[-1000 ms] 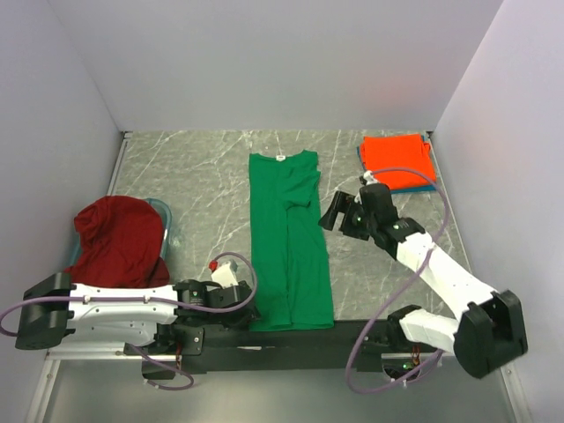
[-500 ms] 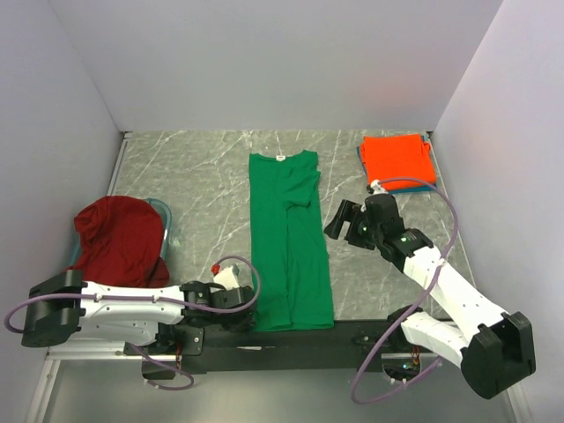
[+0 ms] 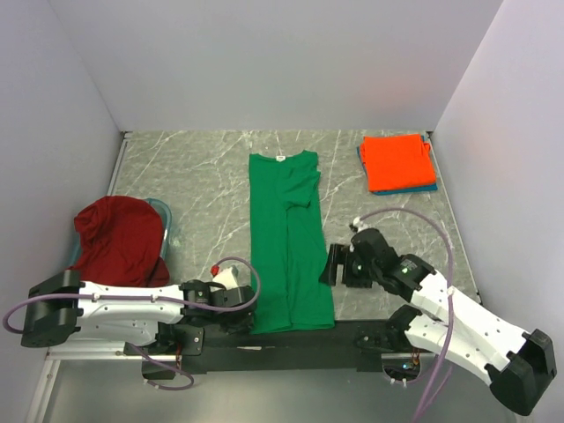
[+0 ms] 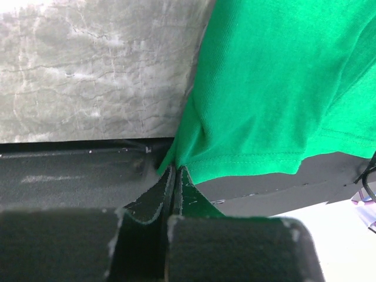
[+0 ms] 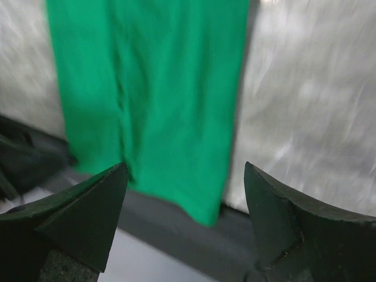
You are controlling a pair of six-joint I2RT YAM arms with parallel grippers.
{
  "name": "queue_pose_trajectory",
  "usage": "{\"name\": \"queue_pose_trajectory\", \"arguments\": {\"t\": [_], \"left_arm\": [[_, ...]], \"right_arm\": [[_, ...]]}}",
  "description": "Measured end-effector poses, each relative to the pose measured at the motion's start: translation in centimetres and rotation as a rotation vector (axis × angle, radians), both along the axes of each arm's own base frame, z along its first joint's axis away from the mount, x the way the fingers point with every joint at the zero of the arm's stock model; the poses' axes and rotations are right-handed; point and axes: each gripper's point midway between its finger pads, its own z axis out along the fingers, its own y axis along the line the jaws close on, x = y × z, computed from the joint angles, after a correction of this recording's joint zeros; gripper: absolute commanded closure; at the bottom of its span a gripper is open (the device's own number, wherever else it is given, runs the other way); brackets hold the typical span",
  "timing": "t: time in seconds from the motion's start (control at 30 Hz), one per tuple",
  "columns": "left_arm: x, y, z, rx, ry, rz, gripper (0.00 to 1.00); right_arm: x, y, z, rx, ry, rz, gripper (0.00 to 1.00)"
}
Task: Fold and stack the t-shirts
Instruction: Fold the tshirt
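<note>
Soft, floppy green t-shirt (image 3: pixel 289 247) lies lengthwise on the surface (image 3: pixel 194 176), left end effector (image 4: pixel 174 176) clamped on its near hem corner, right end effector (image 5: pixel 185 194) wide apart beside the other corner, probably the best grab spot.

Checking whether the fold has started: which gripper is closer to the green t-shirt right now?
Left. The left gripper is shut on the near left corner of the green t-shirt. The right gripper is open, just off the shirt's right edge near the hem.
</note>
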Motion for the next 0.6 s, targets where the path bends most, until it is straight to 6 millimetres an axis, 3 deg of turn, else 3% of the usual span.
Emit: {"name": "queue_pose_trajectory", "arguments": {"t": [0.13, 0.4, 0.6], "left_arm": [[-0.1, -0.1, 0.3, -0.003, 0.002, -0.001, 0.99], [-0.3, -0.5, 1.1, -0.007, 0.003, -0.012, 0.99], [-0.4, -0.6, 1.2, -0.01, 0.007, -0.008, 0.99]], "right_arm": [[-3.9, -0.2, -2.4, -0.036, 0.125, 0.059, 0.16], [-8.9, 0.8, -4.3, -0.075, 0.264, 0.159, 0.25], [-10.2, 0.9, -5.7, -0.124, 0.313, 0.141, 0.4]]}}
